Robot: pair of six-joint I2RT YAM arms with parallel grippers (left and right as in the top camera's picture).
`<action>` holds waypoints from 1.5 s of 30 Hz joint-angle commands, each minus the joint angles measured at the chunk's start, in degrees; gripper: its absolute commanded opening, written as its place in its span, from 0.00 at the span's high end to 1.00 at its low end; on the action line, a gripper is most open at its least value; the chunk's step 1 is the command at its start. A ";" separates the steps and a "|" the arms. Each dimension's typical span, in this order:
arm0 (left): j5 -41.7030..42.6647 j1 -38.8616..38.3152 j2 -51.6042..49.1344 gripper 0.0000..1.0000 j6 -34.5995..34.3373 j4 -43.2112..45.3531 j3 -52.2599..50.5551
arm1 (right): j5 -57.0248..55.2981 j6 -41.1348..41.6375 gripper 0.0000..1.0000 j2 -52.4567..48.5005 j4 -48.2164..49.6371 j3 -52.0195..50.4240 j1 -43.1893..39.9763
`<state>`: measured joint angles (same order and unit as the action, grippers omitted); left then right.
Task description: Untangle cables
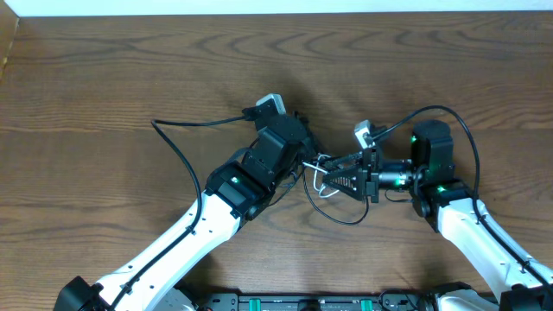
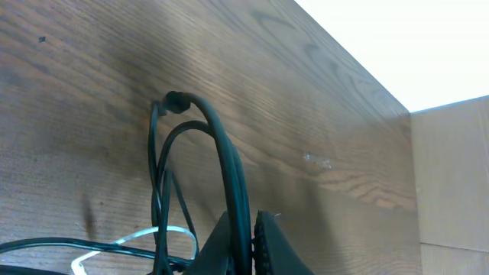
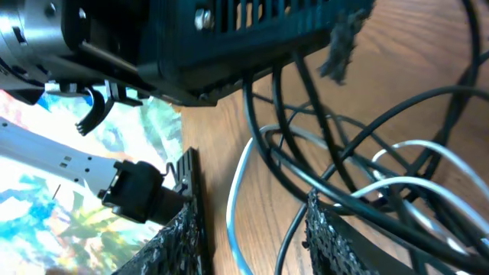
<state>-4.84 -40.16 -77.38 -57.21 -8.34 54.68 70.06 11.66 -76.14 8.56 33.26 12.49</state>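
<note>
A tangle of thin black and white cables [image 1: 321, 185] is noted above the centre of the dark brown wood-grain counter [image 1: 104, 78]. The white-and-black left arm [image 1: 251, 173] is extended over it from the lower left. The black right hand [image 1: 328, 177] is pointed left into the tangle; its fingers are partly open.

The cables [image 1: 327, 180] hang tangled from the left gripper above the bench [image 1: 104, 78]: thin black strands crossing over one white cable [image 3: 231, 206], with a black loop [image 1: 344, 222] spilling toward the near edge.
</note>
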 commanded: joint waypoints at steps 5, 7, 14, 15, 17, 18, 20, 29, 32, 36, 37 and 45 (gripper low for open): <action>-0.59 0.24 0.24 0.92 -0.52 0.48 0.57 | 5.29 -1.44 0.87 -0.07 -3.06 -0.07 0.74; -0.57 0.24 0.24 0.92 -0.52 0.48 0.57 | 8.57 -0.72 0.99 -0.04 -2.51 -0.07 0.72; -0.52 0.24 0.24 0.92 -0.48 -0.76 0.57 | 15.26 13.90 0.99 -0.04 10.14 -0.07 0.13; -0.55 0.24 0.24 0.92 -0.28 -1.57 0.57 | 15.93 18.05 0.99 -0.04 14.75 -0.07 -0.17; -0.55 0.24 0.24 0.92 0.50 -3.13 0.57 | 16.06 29.22 0.99 -0.04 27.71 -0.04 -1.31; -0.55 0.24 0.24 0.92 1.46 -3.54 0.57 | 16.04 33.70 0.99 -0.04 33.31 -0.04 -1.90; -0.83 0.24 0.24 0.92 2.80 -4.79 0.57 | 16.04 45.79 0.99 -0.04 49.07 -0.04 -3.80; -1.53 0.24 0.24 0.92 -8.55 -7.56 0.57 | 13.00 75.14 0.99 0.26 79.45 0.02 -22.32; 4.42 0.24 0.24 0.93 -19.02 -8.50 0.57 | 11.65 75.28 0.99 0.26 75.87 0.02 -28.26; 15.13 0.24 0.24 0.92 -22.01 -8.11 0.57 | 8.20 70.20 0.99 0.26 66.58 0.02 -37.46; 16.50 0.24 0.24 0.92 -21.27 -8.13 0.57 | 7.39 68.11 0.99 0.26 64.52 0.02 -38.91; 18.73 0.24 0.24 0.92 -18.78 -8.09 0.57 | 4.00 51.84 0.99 0.24 43.50 0.02 -43.74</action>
<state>11.62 -40.16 -77.36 -75.18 -16.56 54.68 75.81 72.07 -76.14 54.76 32.80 -31.07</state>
